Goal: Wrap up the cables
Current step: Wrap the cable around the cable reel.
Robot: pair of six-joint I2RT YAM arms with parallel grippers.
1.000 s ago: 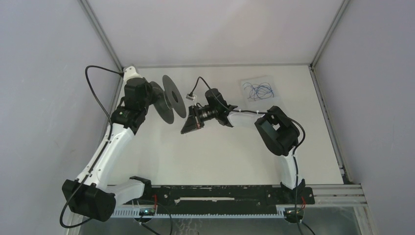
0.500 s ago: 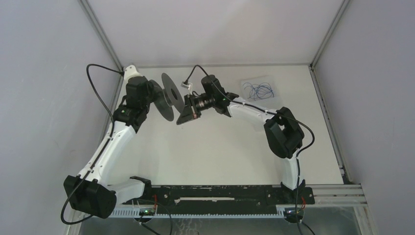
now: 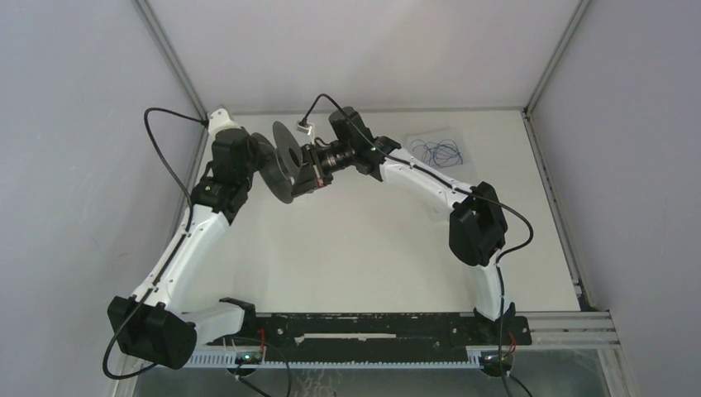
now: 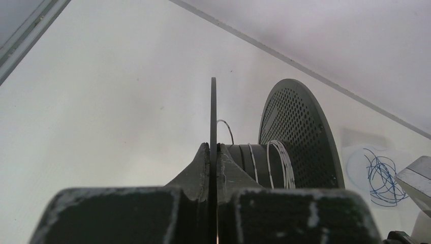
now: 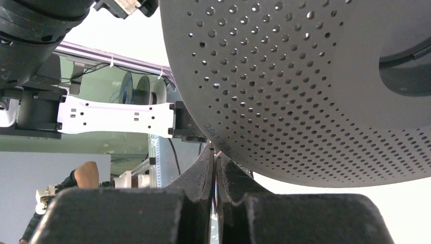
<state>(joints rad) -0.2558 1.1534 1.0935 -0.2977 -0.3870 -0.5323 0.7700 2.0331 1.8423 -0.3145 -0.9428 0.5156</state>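
Grip first: our left gripper (image 4: 213, 152) has its jaws pinched tight on the rim of the left flange of the black spool (image 4: 297, 137). From the left wrist we see that flange edge-on, a thin upright blade between the two pads. Just past it lies the hub, and the cables (image 4: 277, 162) sit there as a few whitish turns wound around it between the two flanges. One loose loop stands up off the hub close to the held flange.

Our right gripper (image 5: 214, 160) has its jaws pressed almost together, with only a hairline slit between them. We cannot tell whether any cord is caught in that slit. Its tips sit just beside the lower rim of the spool's perforated right flange, which fills most of the right wrist view.

From above, both arms meet at the spool over the far left part of the table (image 3: 372, 248). The left arm comes in from the left and the right arm reaches across from the right. A tangle of blue wire (image 3: 436, 151) lies on the far right of the table, well apart from the spool.
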